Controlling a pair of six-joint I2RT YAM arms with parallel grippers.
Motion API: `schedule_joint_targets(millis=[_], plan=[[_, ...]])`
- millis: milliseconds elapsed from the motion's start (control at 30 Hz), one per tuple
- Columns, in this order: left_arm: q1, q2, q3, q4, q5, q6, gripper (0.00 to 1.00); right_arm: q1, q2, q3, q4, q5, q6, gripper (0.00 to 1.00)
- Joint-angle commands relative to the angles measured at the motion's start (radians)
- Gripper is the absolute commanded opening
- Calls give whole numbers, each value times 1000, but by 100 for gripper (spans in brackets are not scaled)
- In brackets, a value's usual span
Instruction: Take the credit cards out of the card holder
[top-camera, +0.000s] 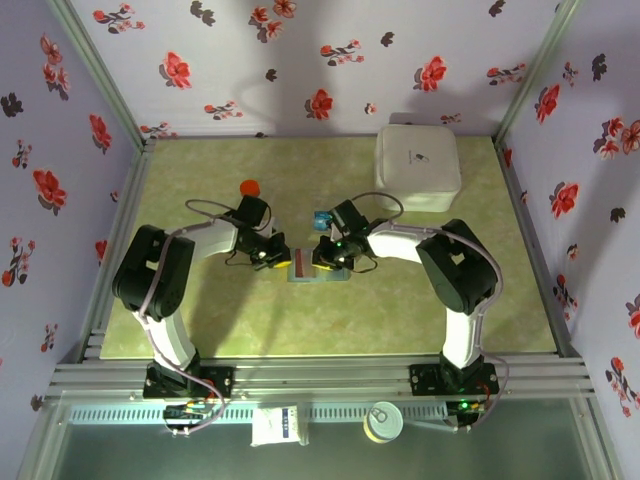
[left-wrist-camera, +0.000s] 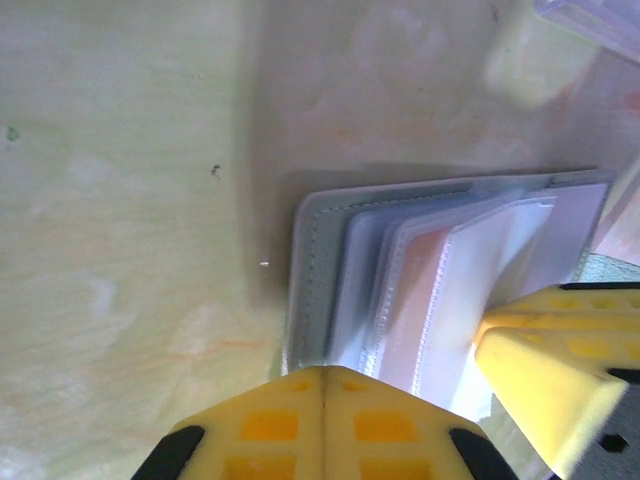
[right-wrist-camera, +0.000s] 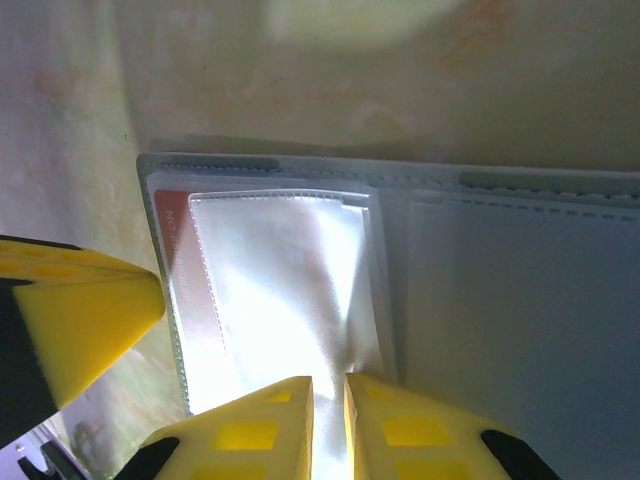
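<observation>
From above, the flat grey-blue folding card holder (top-camera: 318, 276) lies open at the middle of the green table (top-camera: 200, 320); left wrist view: the left gripper (left-wrist-camera: 322, 395), fingers together, at its edge; right wrist view: the right gripper (right-wrist-camera: 330, 400) is part open over a limp clear plastic sleeve (right-wrist-camera: 280, 280) beside the thin, stiff red card (right-wrist-camera: 170, 260), graspable by its bare edge.

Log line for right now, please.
Left end effector: shut, at card holder edge | Right end effector: part open, at clear sleeve | Red card: in sleeve, not out
</observation>
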Motion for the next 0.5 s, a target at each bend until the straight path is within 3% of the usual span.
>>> schedule_joint_targets(millis=[0, 167, 467], plan=[[-1, -54, 31, -23, -6, 6, 0, -15, -20, -39, 63, -36, 39, 17], [-4, -77, 36, -8, 18, -21, 3, -29, -17, -75, 132, -69, 65, 17], [-43, -44, 41, 57, 55, -74, 18, -43, -8, -116, 224, -107, 104, 17]])
